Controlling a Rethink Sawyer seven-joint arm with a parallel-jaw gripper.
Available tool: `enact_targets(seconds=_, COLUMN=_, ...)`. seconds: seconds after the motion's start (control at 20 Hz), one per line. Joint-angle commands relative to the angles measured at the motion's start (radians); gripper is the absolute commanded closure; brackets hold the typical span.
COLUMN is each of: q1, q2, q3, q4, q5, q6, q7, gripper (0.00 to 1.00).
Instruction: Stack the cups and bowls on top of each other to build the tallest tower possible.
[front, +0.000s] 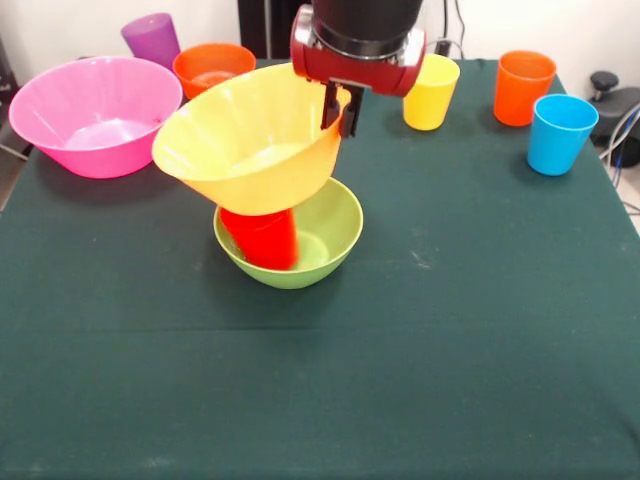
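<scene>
My gripper (340, 120) is shut on the right rim of the large yellow-orange bowl (250, 145). It holds the bowl tilted, with the opening turned toward the left and up. The bowl's base sits on or just above the red cup (262, 240). The red cup stands inside the lime green bowl (325, 240) at the table's middle, and its top is hidden by the yellow-orange bowl. I cannot tell whether the two touch. The small blue bowl is out of view.
The large pink bowl (95, 115), the purple cup (152, 40) and the small orange bowl (213, 68) stand at the far left. The yellow cup (430, 92), the orange cup (523, 87) and the light blue cup (560, 133) stand at the far right.
</scene>
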Motion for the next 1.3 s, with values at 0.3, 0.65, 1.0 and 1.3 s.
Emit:
enact_targets(seconds=0.3, q1=0.07, q2=0.098, q3=-0.022, q4=-0.067, q5=-0.059, q6=-0.044, q7=0.085, gripper=1.0)
enact_targets(seconds=0.65, q1=0.106, q2=0.146, q3=-0.059, q4=-0.133, q5=-0.049, q6=-0.017, q7=0.098, gripper=1.0)
enact_targets(seconds=1.0, q1=0.121, q2=0.172, q3=-0.082, q4=-0.15, q5=-0.027, q6=-0.025, q7=0.098, gripper=1.0)
enact_targets(seconds=1.3, q1=0.128, q2=0.168, q3=-0.094, q4=-0.128, q5=-0.005, q6=-0.053, q7=0.104, gripper=1.0)
